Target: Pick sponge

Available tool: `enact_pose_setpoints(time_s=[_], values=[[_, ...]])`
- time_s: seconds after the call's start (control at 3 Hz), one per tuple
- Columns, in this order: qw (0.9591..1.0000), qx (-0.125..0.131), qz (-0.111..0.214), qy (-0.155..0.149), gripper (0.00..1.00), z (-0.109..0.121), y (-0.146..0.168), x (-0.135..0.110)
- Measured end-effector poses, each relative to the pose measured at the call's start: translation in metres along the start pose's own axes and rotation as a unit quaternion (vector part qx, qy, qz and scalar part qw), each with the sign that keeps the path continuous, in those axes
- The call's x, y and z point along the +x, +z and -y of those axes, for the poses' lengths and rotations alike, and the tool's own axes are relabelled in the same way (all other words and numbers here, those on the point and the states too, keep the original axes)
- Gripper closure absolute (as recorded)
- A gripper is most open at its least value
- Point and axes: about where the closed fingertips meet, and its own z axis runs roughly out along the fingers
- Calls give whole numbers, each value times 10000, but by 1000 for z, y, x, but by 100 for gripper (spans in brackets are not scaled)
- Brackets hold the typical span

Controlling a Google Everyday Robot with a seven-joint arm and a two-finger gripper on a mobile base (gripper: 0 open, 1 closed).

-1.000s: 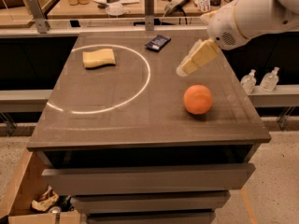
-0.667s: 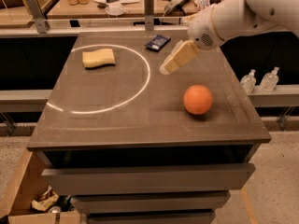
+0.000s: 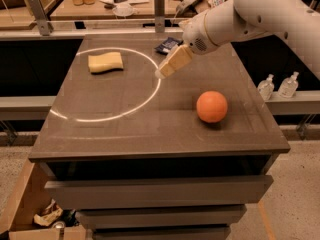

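Observation:
The pale yellow sponge (image 3: 105, 62) lies flat on the dark table top (image 3: 125, 129), at the back left, inside a white circle marked on the surface. My gripper (image 3: 162, 72), with cream-yellow blocky fingers, hangs above the table's middle back, over the circle's right edge. It is to the right of the sponge, about a sponge's length and a half away, and holds nothing. The white arm reaches in from the upper right.
An orange ball (image 3: 211, 106) rests on the table at the right. A dark blue packet (image 3: 167, 45) lies at the back edge behind the gripper. Two clear bottles (image 3: 279, 85) stand on a ledge to the right. Drawers sit below the table.
My gripper has moved left across the table, from above the ball's area toward the sponge. The sponge and the ball have not moved.

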Motion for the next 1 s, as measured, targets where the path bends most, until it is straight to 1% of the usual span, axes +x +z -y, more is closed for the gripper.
enact_pose_setpoints(time_s=[0.33,0.67,1.0], values=[[10000,-28,69,65,0,-1,9,-3],[9994,-50,303,187,0,10,32,-11],[9983,-139,510,248,0,25,63,-16]])
